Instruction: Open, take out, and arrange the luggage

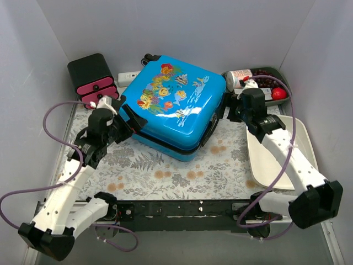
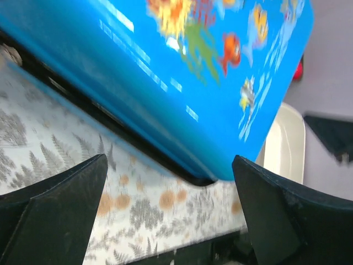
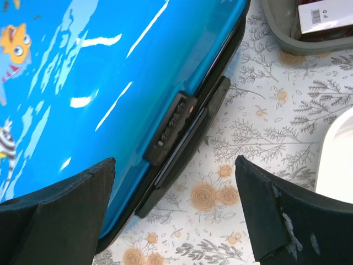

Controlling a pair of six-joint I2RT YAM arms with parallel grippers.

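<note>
1. At the middle of the floral cloth (image 1: 165, 174), the luggage (image 1: 174, 107) lies flat with its lid shut.
2. Left gripper (image 1: 128, 117) sits at its left edge, jaws spread wide, holding nothing.
3. Right gripper (image 1: 230, 110) hangs beside the black lock (image 3: 172, 127), also wide apart and empty.

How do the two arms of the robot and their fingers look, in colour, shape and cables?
Both the left arm and the right arm have white links between bulky black joints. A thin purple cable loops loosely along each. The fingers are matt black, broad wedges; one right finger shows small white scuffs.
</note>
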